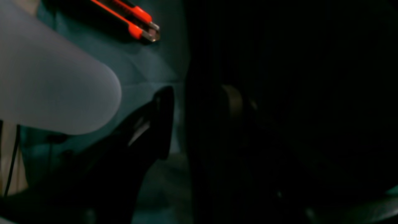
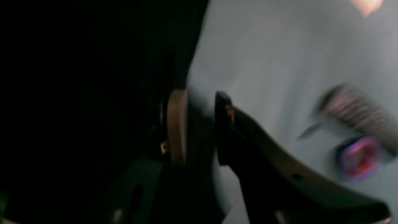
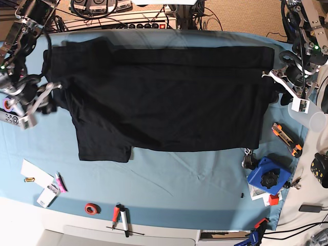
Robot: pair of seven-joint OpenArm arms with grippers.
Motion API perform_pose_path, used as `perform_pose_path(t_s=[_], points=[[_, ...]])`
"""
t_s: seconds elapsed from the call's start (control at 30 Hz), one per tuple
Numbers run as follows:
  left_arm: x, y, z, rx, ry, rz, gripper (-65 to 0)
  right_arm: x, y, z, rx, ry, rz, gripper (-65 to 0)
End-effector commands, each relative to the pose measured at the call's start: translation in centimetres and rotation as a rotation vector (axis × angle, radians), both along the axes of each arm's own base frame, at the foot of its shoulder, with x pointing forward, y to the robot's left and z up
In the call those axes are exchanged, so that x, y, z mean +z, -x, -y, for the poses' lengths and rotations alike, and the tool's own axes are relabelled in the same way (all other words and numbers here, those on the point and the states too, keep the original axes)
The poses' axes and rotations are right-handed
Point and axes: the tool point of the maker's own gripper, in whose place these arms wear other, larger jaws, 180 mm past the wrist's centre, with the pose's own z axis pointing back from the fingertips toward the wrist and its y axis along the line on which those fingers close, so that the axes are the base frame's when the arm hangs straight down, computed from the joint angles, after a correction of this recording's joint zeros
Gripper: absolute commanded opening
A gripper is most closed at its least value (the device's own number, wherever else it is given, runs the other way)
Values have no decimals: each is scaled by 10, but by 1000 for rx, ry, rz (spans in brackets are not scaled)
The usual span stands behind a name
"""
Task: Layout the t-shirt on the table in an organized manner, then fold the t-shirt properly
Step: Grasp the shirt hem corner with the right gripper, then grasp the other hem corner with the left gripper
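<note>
So the black t-shirt (image 3: 164, 102) is spread out flat across the back half of the table (image 3: 179, 179), print side not showing, one sleeve poking out toward the front on the base view's left. It lies wide, running nearly from one arm to the other.

Right gripper (image 2: 200, 127) sits at the shirt's edge on the base view's left. From its wrist cam the two fingers stand a little apart, a narrow gap, one finger right against the dark cloth and the other over bare table. Nothing looks pinched between them, though that shot is blurry, so I wouldn't swear whether the cloth edge touches. There's a smeared pink-purple round thing (image 2: 359, 157) on the table just beside it, can't tell what it is.

Left gripper (image 1: 192, 121) is at the opposite edge of the shirt. Its wrist view is super dark: one black finger (image 1: 163, 121) shows over the blue surface, the other is buried in the black fabric area. They stand well apart, but whether cloth is between them I honestly can't tell. An orange box cutter (image 1: 130, 18) lies on the table past it.

Container-wise, a blue box (image 3: 266, 177) sits near the front corner on that side with a black knob (image 3: 268, 180) on top. A red tape roll (image 3: 92, 208) lies near the front edge.
</note>
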Motion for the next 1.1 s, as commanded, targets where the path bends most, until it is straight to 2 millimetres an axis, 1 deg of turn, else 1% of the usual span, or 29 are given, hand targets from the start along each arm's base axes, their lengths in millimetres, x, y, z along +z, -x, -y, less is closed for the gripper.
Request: perform_pose_path(t_s=[0.0, 0.07, 0.13, 0.17, 0.23, 0.33, 0.43, 0.5, 0.6, 0.7, 0.77, 0.83, 1.0, 1.07], points=[[12, -6, -2, -7, -7, 45, -396, 29, -14, 6, -5, 22, 110, -491], [12, -6, -2, -7, -7, 46, -396, 48, -29, 22, -92, 28, 206, -491], [12, -6, -2, -7, -7, 46, -396, 53, -40, 37, -174, 27, 221, -491], [12, -6, -2, -7, -7, 46, -396, 51, -46, 42, -192, 20, 214, -491], [12, -6, -2, -7, -7, 46, -396, 40, -59, 44, -199, -25, 192, -491], [12, -6, -2, -7, -7, 45, -396, 22, -83, 39, -173, -96, 168, -491], [12, -6, -2, -7, -7, 46, -396, -1, -109, 31, -157, -154, 113, -491], [12, -6, -2, -7, -7, 46, -396, -19, -125, 27, -151, -160, 71, -491], [12, -6, -2, -7, -7, 48, -396, -43, -143, 24, -154, -174, 8, -491], [13, -6, -2, -7, -7, 48, -395, -61, -153, 24, -178, -209, -49, -491], [13, -6, -2, -7, -7, 50, -395, -70, -157, 21, -189, -229, -65, -491], [14, -7, -2, -6, -4, 61, -395, -79, -157, 11, -186, -256, -84, -491], [20, -11, -2, -3, 1, 98, -395, -103, -155, -27, -137, -286, -134, -491], [21, -12, -2, -3, 0, 100, -395, -110, -154, -36, -132, -275, -151, -491]])
